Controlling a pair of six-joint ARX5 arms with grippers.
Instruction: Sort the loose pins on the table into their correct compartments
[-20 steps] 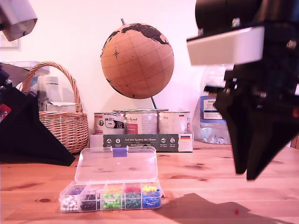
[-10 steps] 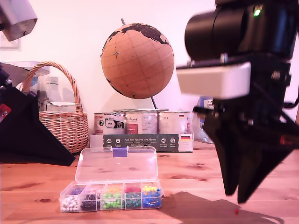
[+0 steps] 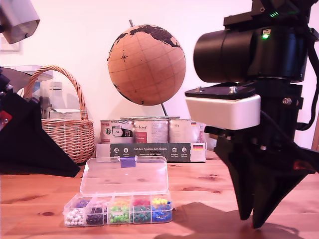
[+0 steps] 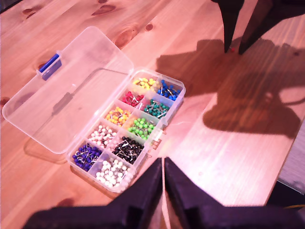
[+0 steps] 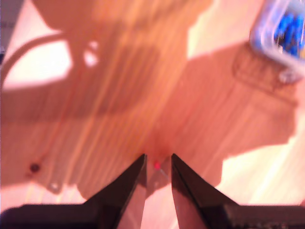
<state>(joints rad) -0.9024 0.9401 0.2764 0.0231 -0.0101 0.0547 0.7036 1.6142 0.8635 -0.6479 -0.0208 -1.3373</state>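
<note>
Lowered second claw straddling red pin

Glossy grained wood table, clear smooth plastic compartments, wicker basket

Home setting, likely living room or hobby corner. Landmark: cork globe on stand against plain pale wall. Below globe, row of tins. Beside it, toward exterior view's left, wicker basket. All on knotty pine table.
</note>
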